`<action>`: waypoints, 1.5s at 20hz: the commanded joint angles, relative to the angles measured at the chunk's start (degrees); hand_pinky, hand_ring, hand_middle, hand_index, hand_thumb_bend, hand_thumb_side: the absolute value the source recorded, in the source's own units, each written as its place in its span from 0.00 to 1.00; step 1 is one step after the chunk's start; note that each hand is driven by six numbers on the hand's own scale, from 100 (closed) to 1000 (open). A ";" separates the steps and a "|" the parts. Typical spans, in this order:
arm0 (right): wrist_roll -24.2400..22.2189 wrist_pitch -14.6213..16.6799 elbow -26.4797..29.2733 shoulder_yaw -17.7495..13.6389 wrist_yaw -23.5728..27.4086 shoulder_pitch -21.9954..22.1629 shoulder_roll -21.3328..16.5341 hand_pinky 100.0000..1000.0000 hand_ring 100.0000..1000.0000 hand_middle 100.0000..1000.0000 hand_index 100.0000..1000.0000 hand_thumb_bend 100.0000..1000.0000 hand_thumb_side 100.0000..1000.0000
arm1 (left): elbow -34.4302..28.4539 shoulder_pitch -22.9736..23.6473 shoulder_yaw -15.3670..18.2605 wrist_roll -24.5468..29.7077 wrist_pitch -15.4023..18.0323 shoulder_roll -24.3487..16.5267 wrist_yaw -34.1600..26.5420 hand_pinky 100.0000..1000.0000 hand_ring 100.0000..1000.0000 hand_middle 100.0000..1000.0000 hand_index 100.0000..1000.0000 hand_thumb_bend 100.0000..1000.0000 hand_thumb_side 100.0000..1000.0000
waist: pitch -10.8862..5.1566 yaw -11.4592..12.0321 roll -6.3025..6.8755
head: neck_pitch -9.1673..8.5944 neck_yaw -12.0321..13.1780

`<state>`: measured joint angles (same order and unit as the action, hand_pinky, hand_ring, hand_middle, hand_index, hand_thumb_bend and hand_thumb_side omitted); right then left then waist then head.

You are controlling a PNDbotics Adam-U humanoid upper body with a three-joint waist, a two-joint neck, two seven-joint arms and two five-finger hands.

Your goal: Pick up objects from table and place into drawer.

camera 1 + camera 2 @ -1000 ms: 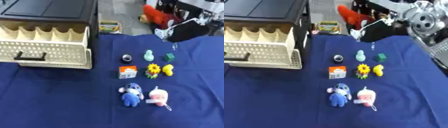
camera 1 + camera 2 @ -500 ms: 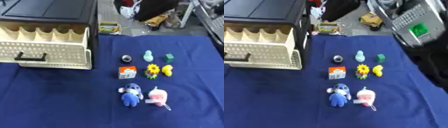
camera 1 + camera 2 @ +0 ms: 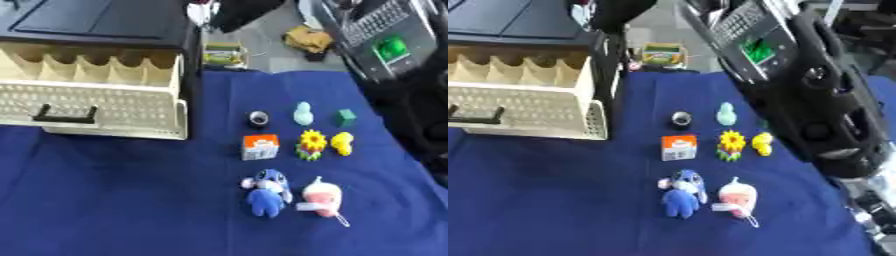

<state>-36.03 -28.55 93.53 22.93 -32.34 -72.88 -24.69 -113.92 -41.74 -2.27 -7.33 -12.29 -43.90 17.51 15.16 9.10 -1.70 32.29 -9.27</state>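
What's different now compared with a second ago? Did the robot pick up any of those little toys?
No toy has been picked up. The robot's right arm has swung in from the far right and now hangs over the table's right side, hiding the green cube in the right eye view. The toys and the open drawer lie as before.

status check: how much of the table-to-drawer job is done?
Nothing looks done. The drawer stands open, and the compartments in view hold nothing. All toys sit on the blue cloth: dark ring, pale figure, green cube, orange-white box, sunflower, yellow duck, blue plush, pink plush. Nothing is in hand: a black arm shows at the right, its hand empty. All eight remain.
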 commanded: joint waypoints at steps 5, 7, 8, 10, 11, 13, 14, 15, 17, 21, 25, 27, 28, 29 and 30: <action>1.34 0.35 -3.44 -1.34 -1.84 -2.41 4.00 0.17 0.31 0.14 0.34 0.00 0.11 | -0.67 -1.71 0.19 0.20 0.53 0.03 -0.18 0.00 0.00 0.00 0.65 0.44 0.89 | -0.53 0.82 0.21 | -1.31 -1.26; 1.67 0.40 -4.07 -1.36 -1.92 -2.60 4.98 0.17 0.31 0.14 0.34 0.00 0.11 | -0.67 -1.81 0.23 0.10 0.65 0.15 -0.23 0.00 0.00 0.00 0.65 0.43 0.88 | -0.50 1.09 0.16 | -1.33 -1.48; 1.80 0.40 -4.33 -1.36 -1.94 -2.66 5.39 0.16 0.31 0.14 0.34 0.00 0.11 | -0.67 -1.84 0.23 0.05 0.68 0.18 -0.24 0.00 0.00 0.00 0.65 0.44 0.88 | -0.51 1.19 0.14 | -1.32 -1.56; 2.02 0.38 -4.73 -1.31 -2.04 -2.77 6.00 0.16 0.31 0.14 0.34 0.00 0.11 | -0.67 -1.87 0.22 0.04 0.70 0.17 -0.24 0.00 0.00 0.00 0.65 0.44 0.88 | -0.57 1.32 0.07 | -1.23 -1.62; 2.12 0.38 -4.91 -1.26 -2.14 -2.83 6.24 0.16 0.31 0.14 0.34 0.00 0.11 | -0.67 -1.88 0.22 0.04 0.69 0.17 -0.23 0.00 0.00 0.00 0.65 0.44 0.88 | -0.60 1.36 0.03 | -1.19 -1.62; 2.24 0.45 -5.30 -1.08 -2.37 -2.95 6.66 0.17 0.31 0.14 0.34 0.00 0.11 | -0.67 -1.95 0.21 0.08 0.68 0.20 -0.24 0.00 0.00 0.00 0.65 0.44 0.88 | -0.67 1.42 -0.04 | -1.13 -1.54; 2.34 0.50 -5.60 -1.00 -2.49 -2.98 6.89 0.17 0.31 0.14 0.34 0.00 0.11 | -0.67 -2.01 0.16 0.14 0.71 0.23 -0.25 0.00 0.00 0.00 0.65 0.44 0.88 | -0.68 1.48 -0.10 | -1.11 -1.56; 2.54 0.58 -5.98 -0.93 -2.64 -2.99 7.11 0.16 0.31 0.14 0.34 0.00 0.08 | -0.67 -2.07 0.08 0.23 0.74 0.27 -0.26 0.00 0.00 0.00 0.64 0.44 0.88 | -0.68 1.56 -0.15 | -1.12 -1.60; 3.11 0.87 -6.77 -0.82 -2.83 -2.89 7.41 0.16 0.31 0.14 0.34 0.00 0.11 | -0.67 -2.15 0.03 0.36 0.76 0.30 -0.23 0.00 0.00 0.00 0.64 0.44 0.88 | -0.62 1.72 -0.23 | -1.16 -1.68; 4.85 1.77 -8.65 -0.63 -3.06 -2.66 7.75 0.20 0.33 0.17 0.36 0.00 0.10 | -0.67 -2.32 0.02 0.40 0.77 0.28 -0.20 0.00 0.00 0.00 0.64 0.44 0.88 | -0.38 2.07 -0.38 | -1.36 -1.74; 6.89 2.76 -10.55 -0.82 -2.50 -2.67 8.09 0.20 0.33 0.16 0.36 0.00 0.10 | -0.67 -2.43 -0.02 0.44 0.78 0.32 -0.18 0.00 0.00 0.00 0.64 0.44 0.89 | -0.04 2.38 -0.58 | -1.63 -1.94; 7.75 2.94 -11.39 -0.92 -2.15 -2.83 8.40 0.20 0.33 0.16 0.36 0.00 0.10 | -0.67 -2.58 -0.06 0.47 0.80 0.36 -0.17 0.00 0.00 0.00 0.64 0.44 0.88 | 0.13 2.61 -0.69 | -1.80 -2.00; 8.12 2.98 -11.59 -1.04 -1.98 -3.01 8.60 0.19 0.33 0.16 0.36 0.00 0.10 | -0.67 -2.65 -0.08 0.50 0.82 0.39 -0.17 0.00 0.00 0.00 0.64 0.44 0.88 | 0.19 2.74 -0.74 | -1.85 -2.01; 8.46 2.96 -11.65 -1.22 -1.78 -3.21 8.78 0.19 0.33 0.16 0.35 0.00 0.10 | -0.67 -2.69 -0.10 0.53 0.83 0.41 -0.15 0.00 0.00 0.00 0.64 0.44 0.88 | 0.24 2.84 -0.77 | -1.89 -1.99; 8.73 2.93 -11.66 -1.34 -1.62 -3.41 8.88 0.19 0.33 0.16 0.35 0.00 0.10 | -0.67 -2.69 -0.11 0.55 0.82 0.40 -0.14 0.00 0.00 0.00 0.64 0.44 0.88 | 0.26 2.90 -0.80 | -1.90 -1.95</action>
<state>-27.91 -25.63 81.79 22.48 -34.39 -74.69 -15.68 -113.92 -43.43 -2.66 -6.89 -11.55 -42.71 17.41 16.39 11.84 -2.89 31.09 -11.17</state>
